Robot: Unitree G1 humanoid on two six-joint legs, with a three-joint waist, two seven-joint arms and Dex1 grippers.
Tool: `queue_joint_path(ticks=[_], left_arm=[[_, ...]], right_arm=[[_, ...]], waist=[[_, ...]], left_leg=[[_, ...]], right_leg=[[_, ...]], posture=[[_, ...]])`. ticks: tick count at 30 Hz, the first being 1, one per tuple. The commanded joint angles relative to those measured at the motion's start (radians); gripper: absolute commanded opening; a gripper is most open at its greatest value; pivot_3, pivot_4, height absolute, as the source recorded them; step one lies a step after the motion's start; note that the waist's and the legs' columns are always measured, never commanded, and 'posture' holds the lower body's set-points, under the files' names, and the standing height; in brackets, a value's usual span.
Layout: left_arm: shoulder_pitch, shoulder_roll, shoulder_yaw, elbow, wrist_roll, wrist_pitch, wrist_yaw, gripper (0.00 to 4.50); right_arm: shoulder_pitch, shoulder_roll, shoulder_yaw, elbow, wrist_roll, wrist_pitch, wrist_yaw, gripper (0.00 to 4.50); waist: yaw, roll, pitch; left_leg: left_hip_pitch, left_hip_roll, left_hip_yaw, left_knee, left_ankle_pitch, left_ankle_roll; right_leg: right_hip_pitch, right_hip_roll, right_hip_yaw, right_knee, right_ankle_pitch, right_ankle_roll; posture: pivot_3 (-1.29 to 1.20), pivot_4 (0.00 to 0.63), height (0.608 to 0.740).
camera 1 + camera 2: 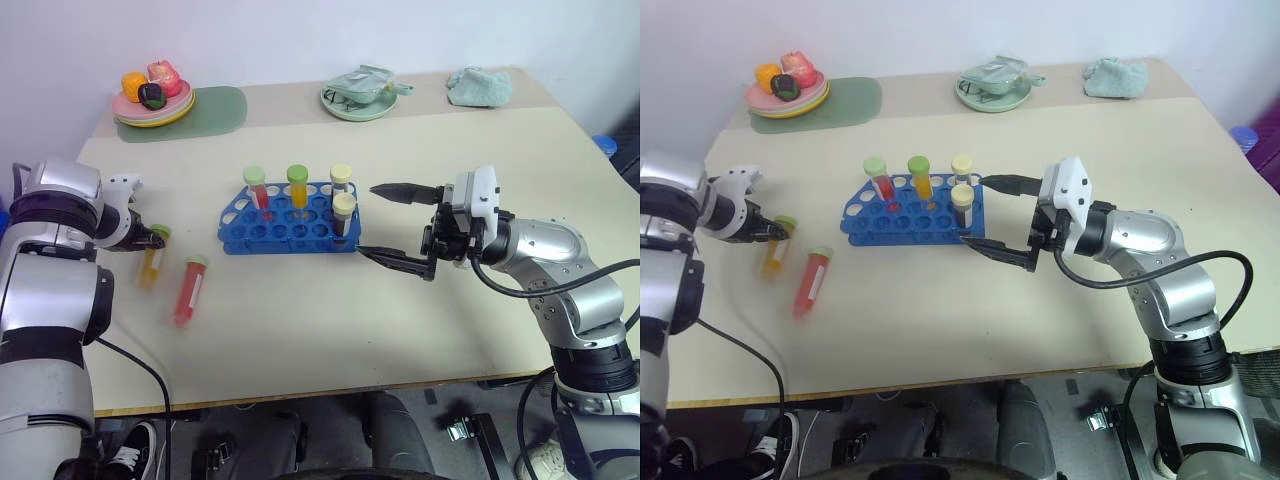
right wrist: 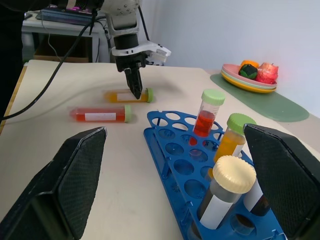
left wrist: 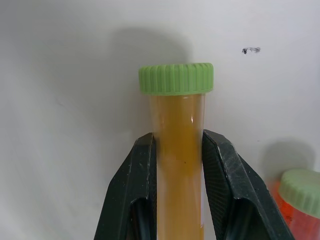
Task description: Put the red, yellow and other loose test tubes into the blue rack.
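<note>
On your far left, the left end effector (image 3: 177, 165) has its two black fingers (image 3: 227, 185) closed on a clear plastic tube of yellow-orange liquid with a green cap (image 3: 176, 125), gripping it on the body below the cap; that tube lies on the pale surface (image 1: 330, 320). Just beside it lies a second loose tube, clear plastic with red liquid and a green cap (image 1: 188, 289), apart from any end effector. That makes two loose tubes on the surface.

Moving right, the bright blue plastic rack with rows of round holes (image 1: 285, 230) stands near the middle and holds four tubes upright: one red with a green cap (image 1: 257, 187), one yellow-orange with a green cap (image 1: 298, 188), and two with cream caps (image 1: 343, 210), the nearer one dark brown; the farther one's contents you can't quite tell, as it is partly hidden.

Right of the rack, the right end effector (image 1: 392, 224) hangs with its fingers spread wide, empty, pointing toward the rack's right end.

Along the far edge you have one stack of plates with toy food (image 1: 153, 102) on a pale green oval mat (image 1: 220, 112), one green dish (image 1: 358, 103), and one crumpled green cloth (image 1: 479, 86).
</note>
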Motion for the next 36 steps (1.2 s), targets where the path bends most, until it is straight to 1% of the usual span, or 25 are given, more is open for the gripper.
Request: queue_joint_path(ticks=[1, 4, 5, 7, 9, 10, 11, 12, 13, 14, 16, 18, 19, 20, 23, 26, 27, 31, 32, 34, 36], left_arm=[[-0.016, 0.046, 0.005, -0.064, 0.017, 0.026, -0.037, 0.79], [-0.009, 0.080, 0.017, -0.156, 0.017, 0.018, -0.039, 0.79], [-0.003, 0.093, 0.039, -0.208, 0.007, 0.014, -0.027, 0.79], [0.031, 0.124, 0.085, -0.358, -0.017, -0.012, -0.012, 0.79], [0.098, 0.157, 0.112, -0.531, -0.032, -0.032, -0.018, 0.79], [0.149, 0.156, 0.211, -0.634, -0.085, -0.048, -0.009, 0.79], [0.208, 0.141, 0.330, -0.743, -0.158, -0.110, -0.015, 0.79], [0.253, 0.125, 0.417, -0.821, -0.210, -0.151, -0.016, 0.79], [0.279, 0.109, 0.498, -0.864, -0.262, -0.149, -0.015, 0.79], [0.299, 0.096, 0.556, -0.891, -0.307, -0.147, -0.024, 0.79], [0.394, 0.089, 0.645, -0.960, -0.380, -0.238, -0.077, 0.79], [0.456, 0.074, 0.704, -1.001, -0.435, -0.319, -0.104, 0.79], [0.488, 0.071, 0.726, -1.024, -0.480, -0.325, -0.145, 0.79], [0.529, 0.052, 0.744, -1.061, -0.500, -0.404, -0.170, 0.79], [0.603, -0.008, 0.767, -1.112, -0.546, -0.519, -0.173, 0.79], [0.686, -0.072, 0.712, -1.180, -0.524, -0.677, -0.176, 0.79], [0.707, -0.108, 0.689, -1.197, -0.514, -0.725, -0.160, 0.79], [0.742, -0.183, 0.629, -1.214, -0.487, -0.856, -0.126, 0.79], [0.746, -0.218, 0.604, -1.216, -0.476, -0.896, -0.106, 0.79], [0.767, -0.288, 0.537, -1.216, -0.420, -1.051, -0.093, 0.79], [0.772, -0.339, 0.513, -1.201, -0.386, -1.142, -0.047, 0.79]], right_arm=[[-0.008, 0.011, -0.007, -0.010, 0.000, -0.020, 0.000, 4.50], [-0.006, 0.011, -0.008, -0.008, -0.003, -0.024, 0.000, 4.50], [-0.004, 0.011, -0.008, -0.007, -0.005, -0.026, 0.001, 4.50], [-0.002, 0.010, -0.009, -0.005, -0.008, -0.029, 0.000, 4.50], [0.001, 0.010, -0.015, -0.001, -0.012, -0.036, -0.001, 4.50], [-0.001, 0.009, -0.020, 0.005, -0.014, -0.036, -0.004, 4.50], [-0.001, 0.005, -0.030, 0.010, -0.014, -0.037, -0.003, 4.50], [0.000, 0.001, -0.037, 0.016, -0.014, -0.039, -0.001, 4.50], [0.002, -0.004, -0.044, 0.021, -0.012, -0.041, 0.004, 4.50], [0.004, -0.012, -0.052, 0.027, -0.009, -0.044, 0.012, 4.50], [0.004, -0.043, -0.076, 0.056, -0.006, -0.048, 0.038, 4.50], [0.001, -0.060, -0.091, 0.078, -0.009, -0.053, 0.050, 4.50], [-0.002, -0.065, -0.097, 0.086, -0.012, -0.059, 0.049, 4.50], [-0.002, -0.069, -0.102, 0.092, -0.017, -0.065, 0.048, 4.50], [0.003, -0.078, -0.109, 0.097, -0.026, -0.075, 0.047, 4.50], [0.017, -0.081, -0.118, 0.083, -0.022, -0.069, 0.041, 4.50], [0.023, -0.083, -0.122, 0.081, -0.025, -0.070, 0.037, 4.50], [0.040, -0.090, -0.134, 0.072, -0.027, -0.067, 0.024, 4.50], [0.052, -0.092, -0.141, 0.063, -0.025, -0.061, 0.017, 4.50], [0.081, -0.097, -0.155, 0.040, -0.024, -0.058, 0.002, 4.50], [0.096, -0.099, -0.163, 0.023, -0.022, -0.052, -0.007, 4.50]], waist=[[0.000, 0.000, 0.000], [0.001, 0.000, 0.000], [0.000, 0.000, 0.000], [0.001, 0.000, 0.000], [0.001, 0.000, 0.000], [0.001, 0.000, 0.000], [0.001, 0.000, 0.000], [0.002, 0.000, 0.000], [0.004, 0.000, 0.000], [0.005, 0.000, 0.000], [0.002, 0.000, 0.000], [0.001, 0.001, 0.000], [0.002, 0.001, 0.000], [0.002, 0.001, 0.000], [0.009, 0.000, 0.000], [0.012, 0.000, 0.000], [0.013, 0.000, 0.000], [0.016, 0.000, 0.000], [0.017, 0.000, 0.000], [0.025, 0.000, 0.000], [0.031, 0.000, 0.000]], left_leg=[[0.000, 0.000, 0.000, 0.000, 0.000, 0.000], [-0.001, 0.000, 0.000, 0.001, 0.000, 0.000], [-0.001, 0.001, 0.000, 0.001, 0.000, 0.000], [-0.001, 0.002, -0.001, 0.001, 0.000, 0.000], [-0.002, 0.002, -0.001, 0.001, 0.000, 0.000], [-0.002, 0.002, -0.001, 0.001, 0.000, 0.000], [-0.002, 0.002, -0.002, 0.001, 0.000, 0.000], [-0.001, 0.002, -0.003, 0.001, 0.000, 0.000], [-0.002, 0.003, -0.003, 0.002, 0.000, 0.000], [-0.003, 0.003, -0.004, 0.003, 0.000, 0.000], [-0.004, 0.003, -0.005, 0.007, -0.001, -0.001], [-0.003, 0.003, -0.004, 0.007, -0.002, -0.001], [-0.003, 0.003, -0.003, 0.007, -0.002, -0.001], [-0.002, 0.003, -0.003, 0.007, -0.002, -0.002], [-0.002, 0.003, -0.002, 0.007, -0.003, -0.001], [-0.002, 0.003, -0.002, 0.009, -0.004, 0.000], [-0.001, 0.003, -0.002, 0.009, -0.004, 0.001], [-0.002, 0.003, -0.002, 0.009, -0.004, 0.001], [-0.002, 0.003, -0.002, 0.009, -0.004, 0.001], [-0.001, 0.003, -0.001, 0.009, -0.004, 0.001], [-0.001, 0.003, 0.000, 0.009, -0.004, 0.001]], right_leg=[[0.000, 0.000, 0.000, 0.000, 0.000, 0.000], [0.000, 0.000, 0.000, 0.000, 0.000, 0.000], [0.000, 0.000, 0.000, 0.000, 0.000, 0.000], [-0.001, 0.000, 0.000, 0.001, 0.000, 0.000], [-0.001, 0.000, 0.000, 0.001, 0.000, 0.000], [-0.002, -0.001, 0.000, 0.002, 0.000, 0.000], [-0.002, -0.001, 0.000, 0.001, 0.000, 0.000], [-0.002, -0.001, 0.000, 0.002, 0.000, 0.000], [-0.002, -0.001, 0.000, 0.003, 0.000, 0.000], [-0.002, -0.001, -0.001, 0.003, 0.000, 0.000], [-0.002, -0.001, -0.002, 0.003, 0.000, 0.000], [-0.002, -0.001, -0.002, 0.004, 0.000, 0.000], [-0.002, -0.001, -0.002, 0.004, 0.000, 0.000], [-0.002, -0.001, -0.002, 0.005, 0.000, 0.000], [-0.001, -0.001, -0.002, 0.005, 0.000, 0.000], [0.001, -0.002, -0.002, 0.005, 0.000, 0.000], [0.001, -0.002, -0.002, 0.004, 0.000, 0.000], [0.001, -0.002, -0.002, 0.003, 0.000, -0.001], [0.001, -0.002, -0.002, 0.003, 0.000, -0.001], [0.002, -0.002, -0.002, 0.002, 0.000, -0.001], [0.002, -0.002, -0.002, -0.001, 0.000, -0.001]], posture=[[0.00, 0.150, 0.740], [0.00, 0.150, 0.740], [0.00, 0.150, 0.740], [0.00, 0.150, 0.740], [0.00, 0.150, 0.740], [0.00, 0.150, 0.740], [0.00, 0.150, 0.740], [0.00, 0.150, 0.740], [0.00, 0.150, 0.740], [0.00, 0.150, 0.740], [0.00, 0.150, 0.740], [0.00, 0.150, 0.740], [0.00, 0.150, 0.740], [0.00, 0.150, 0.740], [0.00, 0.150, 0.740], [0.00, 0.150, 0.740], [0.00, 0.150, 0.740], [0.00, 0.150, 0.740], [0.00, 0.150, 0.740], [0.00, 0.150, 0.740], [0.00, 0.150, 0.740]])
